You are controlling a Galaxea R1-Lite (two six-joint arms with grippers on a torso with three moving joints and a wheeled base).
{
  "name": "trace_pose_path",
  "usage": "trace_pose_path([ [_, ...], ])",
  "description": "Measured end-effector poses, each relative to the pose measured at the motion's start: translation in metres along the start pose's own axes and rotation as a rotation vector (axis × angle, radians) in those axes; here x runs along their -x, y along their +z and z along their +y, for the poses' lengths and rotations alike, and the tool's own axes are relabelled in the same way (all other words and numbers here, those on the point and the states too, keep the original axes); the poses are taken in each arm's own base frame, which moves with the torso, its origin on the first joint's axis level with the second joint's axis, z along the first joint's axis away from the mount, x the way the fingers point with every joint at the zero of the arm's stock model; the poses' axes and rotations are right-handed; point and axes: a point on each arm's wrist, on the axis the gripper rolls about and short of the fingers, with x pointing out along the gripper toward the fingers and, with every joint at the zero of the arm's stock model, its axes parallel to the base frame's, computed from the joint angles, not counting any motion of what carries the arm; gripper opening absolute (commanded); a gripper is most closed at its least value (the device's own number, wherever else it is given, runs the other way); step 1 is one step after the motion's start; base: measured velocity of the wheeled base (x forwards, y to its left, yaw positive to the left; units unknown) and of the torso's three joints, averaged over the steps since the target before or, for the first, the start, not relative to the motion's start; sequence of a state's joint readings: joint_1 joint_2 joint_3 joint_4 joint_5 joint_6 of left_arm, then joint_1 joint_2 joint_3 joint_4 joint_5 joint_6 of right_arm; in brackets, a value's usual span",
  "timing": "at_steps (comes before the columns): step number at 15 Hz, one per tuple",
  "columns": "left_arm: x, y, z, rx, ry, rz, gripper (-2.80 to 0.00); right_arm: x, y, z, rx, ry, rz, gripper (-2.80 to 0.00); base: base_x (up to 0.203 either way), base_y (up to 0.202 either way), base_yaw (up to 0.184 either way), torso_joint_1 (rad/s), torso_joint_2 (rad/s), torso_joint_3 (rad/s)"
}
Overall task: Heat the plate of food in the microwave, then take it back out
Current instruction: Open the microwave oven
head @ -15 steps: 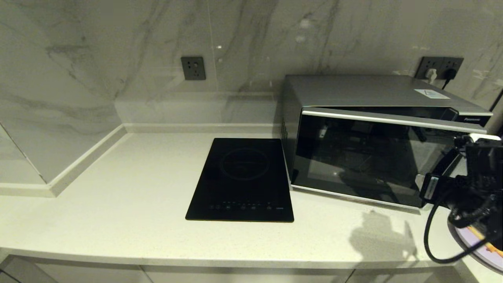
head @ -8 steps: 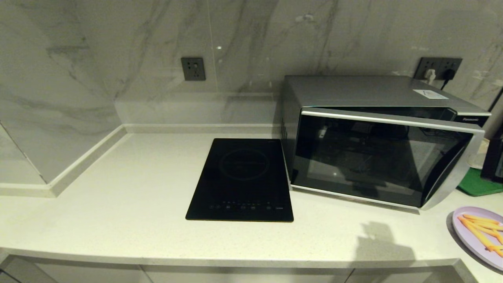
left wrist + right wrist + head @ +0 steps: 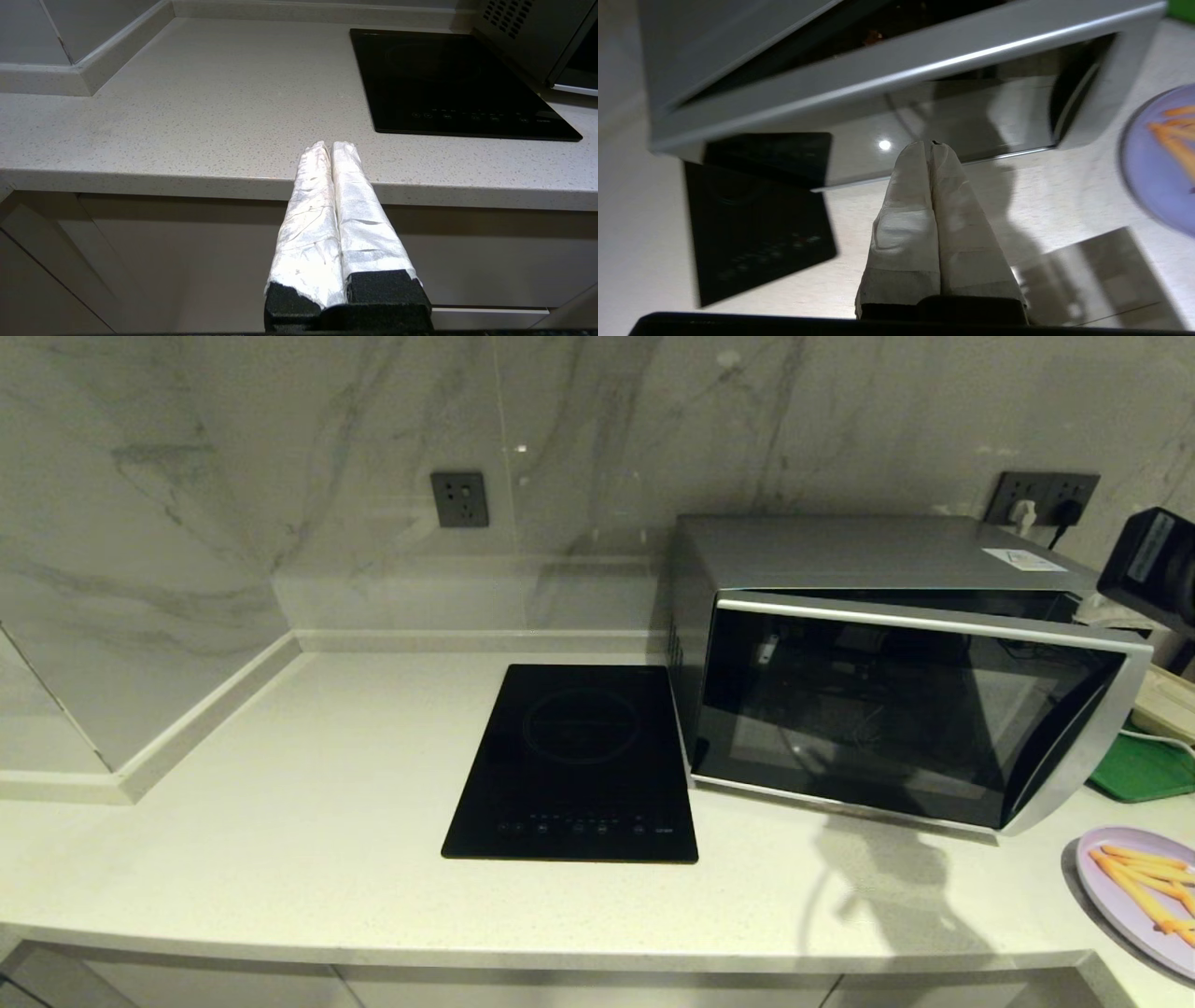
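The plate of food [image 3: 1137, 892] lies at the lower right edge of the head view, on the counter [image 3: 280, 859], partly cut by the frame. It is a round pale lilac plate with thin orange-yellow sticks on it, and it sits at the same spot as half a second ago. The microwave [image 3: 896, 663] stands just behind and left of it; its dark glass door is pulled a little away from the body at the top, as before. What has changed is the right arm: it now shows at the upper right edge, above the microwave's right end, where earlier only a dark part was seen lower down. The right gripper [image 3: 930, 145] has its wrapped fingers pressed together, holding nothing. The left gripper [image 3: 331, 145] is parked before the counter edge, fingers clenched too. A black hob [image 3: 574, 761] lies left of the microwave, a green tray [image 3: 1144, 770] to its right.
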State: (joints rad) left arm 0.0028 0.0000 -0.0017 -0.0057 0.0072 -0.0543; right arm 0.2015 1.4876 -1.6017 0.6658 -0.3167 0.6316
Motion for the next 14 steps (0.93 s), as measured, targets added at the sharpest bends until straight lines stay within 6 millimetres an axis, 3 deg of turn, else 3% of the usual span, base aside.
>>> trace_pose_path([
  [3,0.000,0.000,0.000,0.000,0.000,0.000,-2.80,-0.023,0.020,0.008,-0.116,-0.005,0.044,-2.80,0.000,0.000,0.000,0.000,0.00,0.000],
  [7,0.000,0.000,0.000,0.000,0.000,0.000,-2.80,-0.061,0.040,0.004,-0.197,-0.045,0.044,-2.80,0.000,0.000,0.000,0.000,0.00,0.000],
  [14,0.000,0.000,0.000,0.000,0.000,0.000,-2.80,-0.100,0.051,-0.011,-0.233,-0.086,0.068,-2.80,0.000,0.000,0.000,0.000,0.00,0.000],
])
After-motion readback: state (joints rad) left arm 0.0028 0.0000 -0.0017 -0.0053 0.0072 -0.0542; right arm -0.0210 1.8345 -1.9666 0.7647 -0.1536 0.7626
